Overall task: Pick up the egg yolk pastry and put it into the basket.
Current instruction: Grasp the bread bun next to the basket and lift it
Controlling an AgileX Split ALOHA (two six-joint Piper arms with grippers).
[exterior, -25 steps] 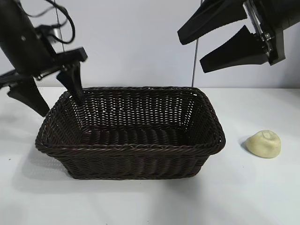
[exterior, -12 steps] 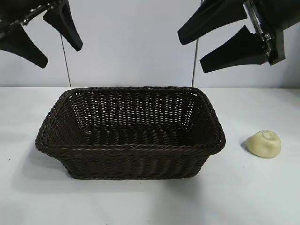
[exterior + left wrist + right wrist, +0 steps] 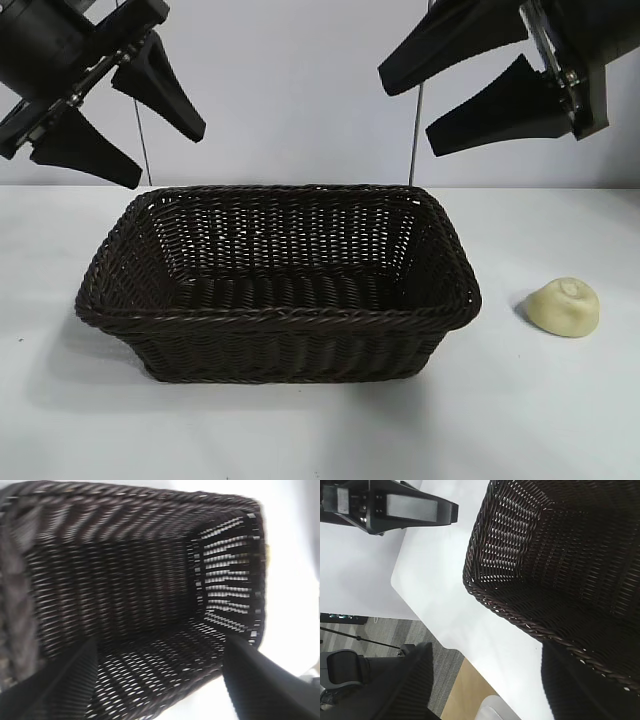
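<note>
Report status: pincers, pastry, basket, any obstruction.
Left pincer open, raised above basket. Right pincer open, raised, empty. Egg yolk pastry on table beside basket. Nothing in the way.

The basket [image 3: 278, 285] sits in the middle of the counter [image 3: 560, 420]. The egg yolk pastry [image 3: 563, 306] lies on the counter to its right, apart from it. The left gripper [image 3: 140, 135] hangs above the basket's left end, the right gripper [image 3: 405, 108] above its right end.

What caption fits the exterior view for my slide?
Empty basket mid-table, egg yolk pastry beside it; open left gripper and right gripper above.
</note>
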